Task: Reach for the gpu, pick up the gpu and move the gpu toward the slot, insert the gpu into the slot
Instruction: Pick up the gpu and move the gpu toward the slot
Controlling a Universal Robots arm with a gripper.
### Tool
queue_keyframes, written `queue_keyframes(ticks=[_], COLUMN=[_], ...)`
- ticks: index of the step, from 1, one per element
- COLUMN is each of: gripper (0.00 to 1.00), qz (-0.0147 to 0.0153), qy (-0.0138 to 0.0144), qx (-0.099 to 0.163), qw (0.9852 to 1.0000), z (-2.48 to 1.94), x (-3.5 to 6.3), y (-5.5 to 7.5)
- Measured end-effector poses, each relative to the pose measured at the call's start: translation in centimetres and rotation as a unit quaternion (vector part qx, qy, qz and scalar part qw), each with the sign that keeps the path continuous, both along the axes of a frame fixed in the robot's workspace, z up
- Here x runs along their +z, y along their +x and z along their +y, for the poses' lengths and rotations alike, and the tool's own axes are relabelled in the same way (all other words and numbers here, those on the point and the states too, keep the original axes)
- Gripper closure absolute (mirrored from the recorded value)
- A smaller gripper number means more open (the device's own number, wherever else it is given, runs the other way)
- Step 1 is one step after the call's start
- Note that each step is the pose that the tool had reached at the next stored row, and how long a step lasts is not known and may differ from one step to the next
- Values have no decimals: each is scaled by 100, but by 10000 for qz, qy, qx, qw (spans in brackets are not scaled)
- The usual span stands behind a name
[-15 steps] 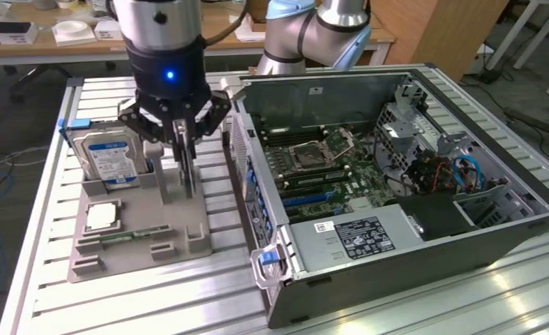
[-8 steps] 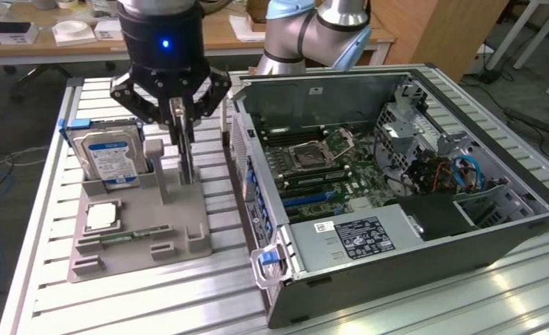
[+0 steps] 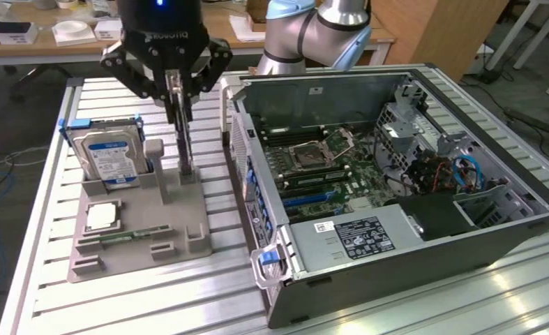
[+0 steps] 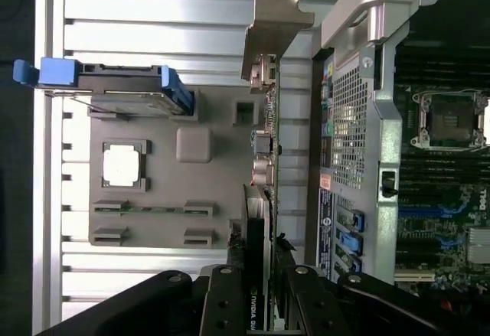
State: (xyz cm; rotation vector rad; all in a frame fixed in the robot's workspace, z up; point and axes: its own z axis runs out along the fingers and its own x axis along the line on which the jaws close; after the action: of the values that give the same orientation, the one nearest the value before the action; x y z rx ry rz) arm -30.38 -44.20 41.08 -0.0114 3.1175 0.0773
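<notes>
I see the gpu point(image 3: 187, 150) standing on edge, a thin dark card viewed almost edge-on. It is upright at the grey holder point(image 3: 134, 230) on the surface, just left of the open computer case point(image 3: 414, 244). On the wrist view its silver end bracket point(image 4: 277, 22) caps one end, and the hand point(image 3: 176, 98) is clamped on both faces of the card

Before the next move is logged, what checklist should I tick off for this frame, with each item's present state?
1. Hand closed on the gpu: ok.
2. Gpu upright in the hand: ok.
3. Gpu lifted clear of the grey holder: cannot tell.
4. Hard drive apart from the gpu: ok.
5. Computer case open, motherboard exposed: ok.
</notes>
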Motion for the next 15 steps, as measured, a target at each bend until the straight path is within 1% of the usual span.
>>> queue_keyframes(ticks=[1,2,8,11,15], gripper=[74,74,74,74,74], qz=[1,-2,0,-1,-1], qy=[0,7,71,99,158], qx=[0,-1,-1,0,-2], qw=[10000,10000,10000,10000,9999], z=[0,0,0,0,0], x=[32,42,99,109,108], y=[15,48,258,355,477])
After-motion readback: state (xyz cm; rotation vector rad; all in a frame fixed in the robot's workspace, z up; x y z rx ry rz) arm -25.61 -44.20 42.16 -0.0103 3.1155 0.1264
